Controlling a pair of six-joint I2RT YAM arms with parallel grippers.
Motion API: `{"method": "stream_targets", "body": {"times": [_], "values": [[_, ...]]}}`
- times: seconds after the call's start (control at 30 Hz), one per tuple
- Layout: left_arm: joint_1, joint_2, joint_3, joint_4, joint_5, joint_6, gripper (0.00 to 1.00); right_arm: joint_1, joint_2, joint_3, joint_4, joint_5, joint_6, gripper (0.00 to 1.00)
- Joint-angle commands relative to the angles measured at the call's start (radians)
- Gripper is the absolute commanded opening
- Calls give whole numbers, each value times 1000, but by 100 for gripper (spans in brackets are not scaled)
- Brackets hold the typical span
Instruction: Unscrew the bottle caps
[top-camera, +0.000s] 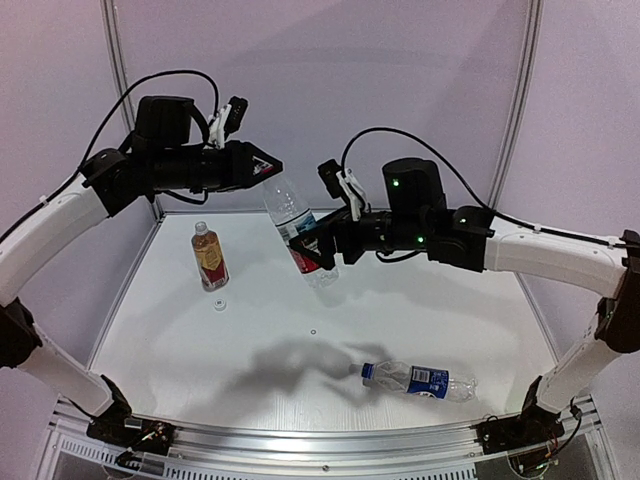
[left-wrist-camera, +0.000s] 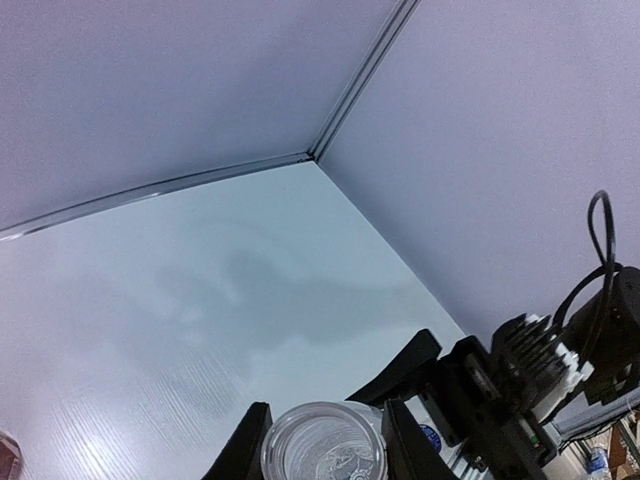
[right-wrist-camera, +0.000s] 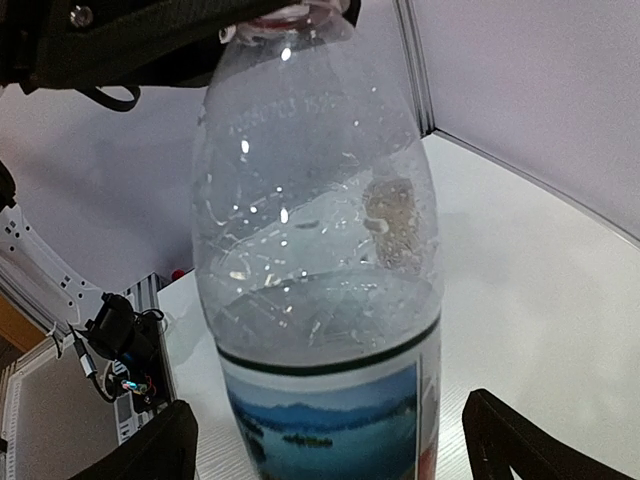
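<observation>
The left gripper (top-camera: 268, 168), at upper centre of the overhead view, is clamped on the clear, whitish cap (right-wrist-camera: 290, 12) of the red-and-white-label bottle (top-camera: 297, 228), which hangs tilted in mid-air above the table (top-camera: 400, 310). The cap's clear, whitish top shows between the black fingers. Just below it, the right gripper (top-camera: 312, 250) straddles the label with its jaws spread wide. In the right wrist view its fingers (right-wrist-camera: 150, 450) stand clear of the plastic on both sides, so the bottle appears to hang from the cap grip alone. The step in hand looks to be the unscrewing of this second cap, caught between grips. The next move likely calls for the right jaws to close squarely on the body and hold it firm while the left wrist turns the cap. At left of the frame the amber bottle (top-camera: 209, 257) stands upright with the white cap (top-camera: 219, 304) lying on the table just beside it. At lower right the blue-label bottle (top-camera: 420, 380) lies on its side with its blue cap (top-camera: 367, 371) on, awaiting its turn.
</observation>
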Motion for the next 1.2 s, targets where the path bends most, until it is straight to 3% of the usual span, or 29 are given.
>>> {"method": "stream_targets", "body": {"times": [0.0,0.4,0.7,0.9,1.17], "values": [[12,-27,-58,-7,-54,37,4,-2,-86,-45,-86,48,-39,96],[-16,-114,-440,268,-279,229,4,-15,-107,-85,-566,101,-180,99],[-56,-111,-590,426,-498,344,6,-16,-52,-154,-719,17,-228,99],[-59,-92,-710,642,-472,411,12,-16,18,-154,-831,34,-316,97],[-60,-58,-753,644,-443,445,18,-14,74,-156,-928,-5,-344,97]]}}
